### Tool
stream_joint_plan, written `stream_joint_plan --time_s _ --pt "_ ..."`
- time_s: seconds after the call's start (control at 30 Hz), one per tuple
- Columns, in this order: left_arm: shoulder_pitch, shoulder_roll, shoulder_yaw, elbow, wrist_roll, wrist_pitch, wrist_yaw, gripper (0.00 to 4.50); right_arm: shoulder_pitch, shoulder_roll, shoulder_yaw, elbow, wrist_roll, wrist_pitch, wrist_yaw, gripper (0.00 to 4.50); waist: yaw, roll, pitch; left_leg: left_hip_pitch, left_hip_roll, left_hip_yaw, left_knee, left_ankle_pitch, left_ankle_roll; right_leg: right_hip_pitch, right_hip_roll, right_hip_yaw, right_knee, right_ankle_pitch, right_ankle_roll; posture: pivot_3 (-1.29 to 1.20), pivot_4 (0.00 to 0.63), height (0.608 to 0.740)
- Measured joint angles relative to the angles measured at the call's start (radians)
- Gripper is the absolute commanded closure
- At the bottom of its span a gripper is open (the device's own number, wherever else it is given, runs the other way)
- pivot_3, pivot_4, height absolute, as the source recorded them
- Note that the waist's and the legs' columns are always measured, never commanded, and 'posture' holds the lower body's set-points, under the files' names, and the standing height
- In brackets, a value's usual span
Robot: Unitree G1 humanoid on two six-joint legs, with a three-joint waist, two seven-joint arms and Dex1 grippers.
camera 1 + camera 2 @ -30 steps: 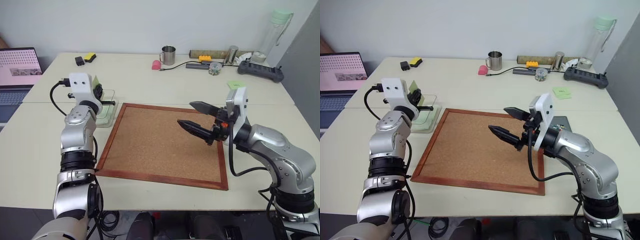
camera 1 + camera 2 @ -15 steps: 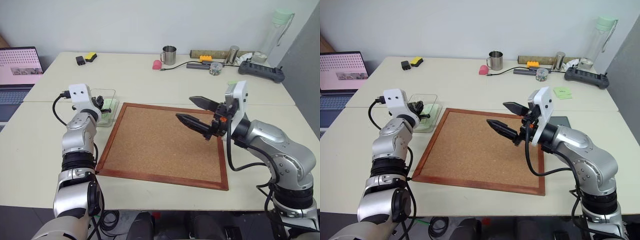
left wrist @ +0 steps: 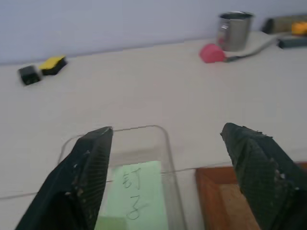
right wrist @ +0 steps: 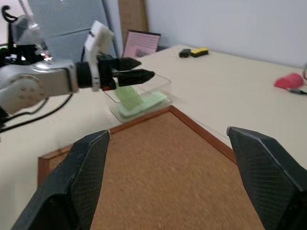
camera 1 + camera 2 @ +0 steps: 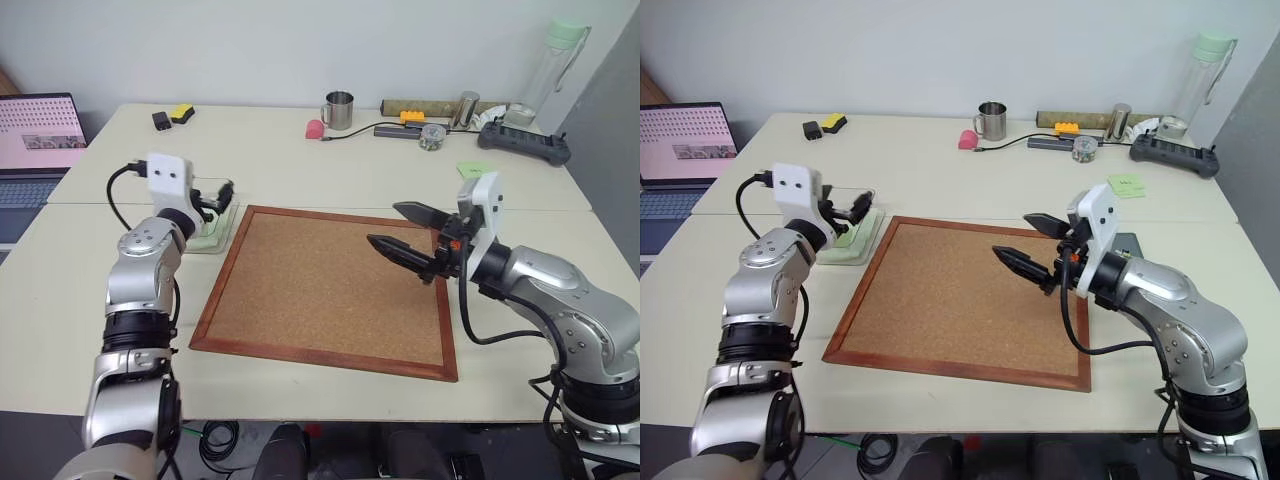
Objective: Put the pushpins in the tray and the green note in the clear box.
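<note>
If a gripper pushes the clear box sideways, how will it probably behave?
The clear box looks thin-walled and holds little beyond a green note, so it is probably light. On the smooth table it would likely slide rather than tip, since its walls are low.

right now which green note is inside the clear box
The green note with handwriting, lying in the clear box under the open left gripper. The other green note lies bare on the far right of the table.
</note>
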Motion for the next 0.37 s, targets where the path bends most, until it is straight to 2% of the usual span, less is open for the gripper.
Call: stream_joint_plan --time_s 0.2,0.37 --pt "0.137 0.083 -0.128 -0.156 -0.061 0.106 -0.292 0.43 0.070 -0.061 -0.007 0.018 -0.057 -0.035 0.016 0.40 -0.003 0.000 0.000 0.000 0.000 0.000 0.000 0.000 0.000 0.000 0.001 0.001 0.000 0.000 0.000 0.00 0.150 0.740" --pt "0.186 0.115 -0.144 -0.200 -0.065 0.124 -0.369 0.43 0.162 -0.067 -0.001 0.019 -0.097 -0.064 0.018 0.40 -0.003 0.000 0.000 0.000 0.001 -0.001 0.000 0.000 0.000 0.000 0.002 0.002 0.001 0.000 0.000 0.00 0.150 0.740"
